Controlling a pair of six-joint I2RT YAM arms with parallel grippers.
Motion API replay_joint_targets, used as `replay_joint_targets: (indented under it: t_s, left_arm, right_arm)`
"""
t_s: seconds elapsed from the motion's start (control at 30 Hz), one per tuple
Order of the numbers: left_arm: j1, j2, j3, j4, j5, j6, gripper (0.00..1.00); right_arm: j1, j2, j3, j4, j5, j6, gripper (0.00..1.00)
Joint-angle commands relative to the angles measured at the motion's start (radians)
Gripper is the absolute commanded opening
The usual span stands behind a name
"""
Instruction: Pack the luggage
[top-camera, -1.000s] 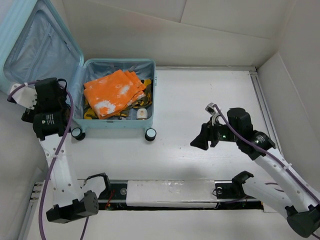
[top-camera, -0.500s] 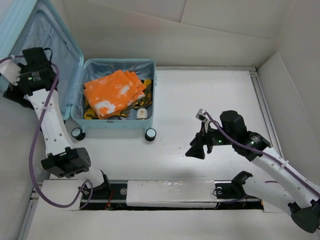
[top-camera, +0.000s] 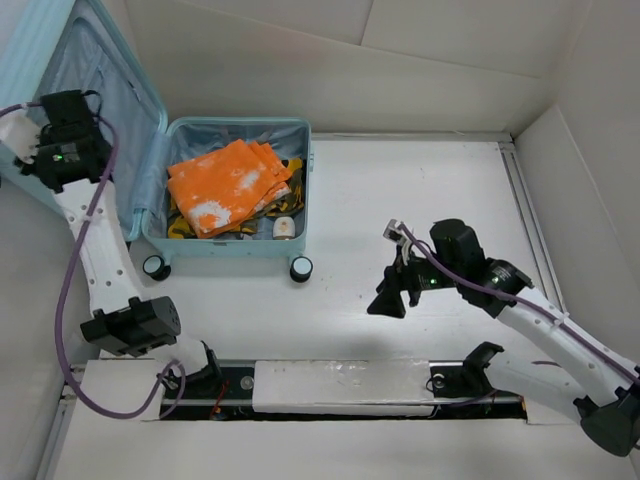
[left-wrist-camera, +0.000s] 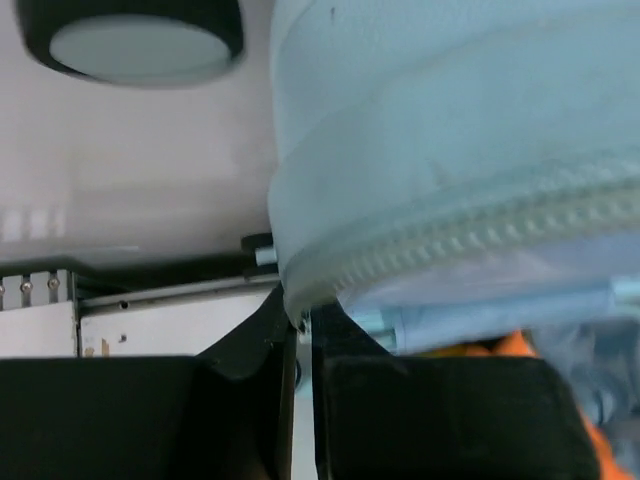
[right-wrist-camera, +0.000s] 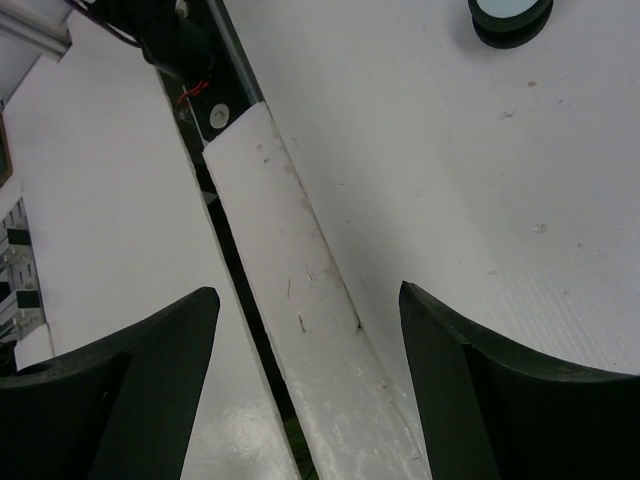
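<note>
The luggage (top-camera: 235, 250) lies open at the back left, its pale aqua lid (top-camera: 105, 70) standing up to the left. A folded orange and white cloth (top-camera: 228, 185) fills the base, and shows again (left-wrist-camera: 515, 345) in the left wrist view. My left gripper (top-camera: 78, 150) is raised at the lid's left edge. In the left wrist view its jaws (left-wrist-camera: 298, 320) are shut on the lid's zippered rim (left-wrist-camera: 450, 240). My right gripper (top-camera: 392, 296) hangs open over bare table, right of the luggage, with nothing between its fingers (right-wrist-camera: 308, 300).
Two black and white caster wheels (top-camera: 300, 268) (top-camera: 153, 266) face the arms; one wheel (right-wrist-camera: 510, 15) shows in the right wrist view. A small white item (top-camera: 284, 227) lies in the base. A white strip (top-camera: 340, 385) runs along the near edge. Walls enclose the table.
My left arm swung up from beside the luggage's front left corner to the lid's edge and its gripper shut there. The right gripper drifted left and toward the near edge.
</note>
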Motion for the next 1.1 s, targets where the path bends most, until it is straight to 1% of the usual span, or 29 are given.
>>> replay_joint_targets:
  t_s: [0.0, 0.03, 0.07, 0.1, 0.13, 0.17, 0.2, 0.23, 0.27, 0.3, 0.37, 0.4, 0.47, 0.5, 0.53, 0.57, 0.6, 0.63, 0.7, 0.73, 0.77, 0.83, 0.87, 0.9, 0.93, 0.97, 1.0, 1.03, 1.07]
  left_arm:
    - [-0.289, -0.153, -0.132, 0.077, -0.024, -0.028, 0.00]
    - [-0.376, -0.205, -0.300, 0.144, -0.023, -0.075, 0.00]
    - [-0.453, -0.265, -0.402, 0.203, 0.013, -0.086, 0.00]
    - [-0.587, -0.386, -0.500, 0.255, 0.042, -0.101, 0.00]
    - [-0.637, -0.443, -0.692, 0.304, 0.087, -0.123, 0.00]
    - [-0.668, -0.489, -0.778, 0.402, 0.241, -0.132, 0.00]
    - [-0.690, -0.522, -0.836, 0.419, 0.301, -0.132, 0.05]
    - [-0.722, -0.570, -0.888, 0.436, 0.369, -0.132, 0.37]
    - [-0.722, -0.588, -1.001, 0.486, 0.587, -0.094, 0.56]
    - [-0.722, -0.588, -1.024, 0.526, 0.663, -0.021, 0.74]
    - [-0.763, -0.599, -1.056, 0.554, 0.826, 0.044, 0.99]
    - [-0.773, -0.585, -1.056, 0.553, 0.998, 0.084, 1.00]
    - [-0.783, -0.530, -1.030, 0.516, 1.145, 0.157, 1.00]
    - [-0.784, -0.517, -1.021, 0.516, 1.291, 0.171, 1.00]
    - [-0.784, -0.505, -1.010, 0.525, 1.373, 0.171, 1.00]
    - [-0.784, -0.475, -0.998, 0.539, 1.532, 0.188, 1.00]
    - [-0.784, -0.461, -0.998, 0.557, 1.534, 0.188, 1.00]
    - [-0.784, -0.450, -0.989, 0.640, 1.672, 0.161, 1.00]
    - [-0.796, -0.421, -0.967, 0.724, 1.763, 0.112, 1.00]
    - [-0.796, -0.421, -0.926, 0.766, 1.840, 0.068, 1.00]
    - [-0.796, -0.405, -0.904, 0.857, 1.868, 0.038, 1.00]
    - [-0.796, -0.390, -0.866, 0.968, 1.928, -0.037, 1.00]
    - [-0.796, -0.376, -0.866, 1.099, 1.983, -0.134, 1.00]
    - [-0.796, -0.376, -0.866, 1.195, 2.003, -0.210, 1.00]
    - [-0.823, -0.376, -0.889, 1.323, 2.029, -0.308, 1.00]
    - [-0.845, -0.376, -0.945, 1.470, 2.060, -0.420, 1.00]
    - [-0.875, -0.366, -0.962, 1.542, 2.078, -0.516, 1.00]
    - [-0.936, -0.355, -0.987, 1.515, 2.101, -0.517, 1.00]
    - [-0.964, -0.355, -1.045, 1.419, 2.101, -0.460, 1.00]
  right_arm:
    - [0.009, 0.019, 0.048, 0.032, 0.007, -0.022, 0.79]
    - [0.009, 0.034, 0.048, 0.032, 0.016, -0.022, 0.79]
    - [0.009, 0.043, 0.048, 0.032, 0.016, -0.022, 0.79]
    - [0.009, 0.052, 0.048, 0.042, 0.016, -0.022, 0.79]
    - [0.009, 0.068, 0.048, 0.043, 0.007, -0.012, 0.79]
    - [0.018, 0.068, 0.048, 0.055, 0.007, -0.012, 0.79]
    - [0.029, 0.082, 0.048, 0.055, 0.007, -0.003, 0.79]
    - [0.029, 0.091, 0.048, 0.065, 0.007, -0.002, 0.79]
    - [0.040, 0.105, 0.048, 0.066, 0.016, -0.002, 0.79]
    - [0.053, 0.105, 0.048, 0.075, 0.016, 0.008, 0.79]
    - [0.054, 0.131, 0.048, 0.084, 0.041, 0.017, 0.79]
    - [0.064, 0.131, 0.048, 0.084, 0.041, 0.017, 0.79]
    - [0.064, 0.152, 0.048, 0.084, 0.053, 0.028, 0.79]
    - [0.064, 0.152, 0.048, 0.084, 0.067, 0.028, 0.79]
    - [0.064, 0.152, 0.048, 0.093, 0.067, 0.037, 0.79]
    - [0.064, 0.161, 0.057, 0.093, 0.091, 0.037, 0.79]
    - [0.064, 0.161, 0.070, 0.084, 0.100, 0.037, 0.79]
    - [0.064, 0.161, 0.071, 0.084, 0.111, 0.037, 0.79]
    - [0.064, 0.172, 0.103, 0.072, 0.143, 0.037, 0.79]
    - [0.064, 0.172, 0.112, 0.063, 0.154, 0.037, 0.77]
    - [0.064, 0.181, 0.123, 0.063, 0.172, 0.037, 0.76]
    - [0.064, 0.192, 0.158, 0.032, 0.194, 0.037, 0.75]
    - [0.064, 0.192, 0.170, 0.023, 0.209, 0.028, 0.75]
    - [0.064, 0.192, 0.196, 0.014, 0.238, 0.028, 0.75]
    - [0.064, 0.203, 0.212, -0.002, 0.248, 0.028, 0.75]
    - [0.064, 0.221, 0.231, -0.014, 0.248, 0.019, 0.76]
    - [0.064, 0.233, 0.256, -0.032, 0.258, 0.019, 0.77]
    - [0.064, 0.250, 0.317, -0.087, 0.259, -0.001, 0.81]
    - [0.064, 0.275, 0.346, -0.109, 0.280, -0.013, 0.83]
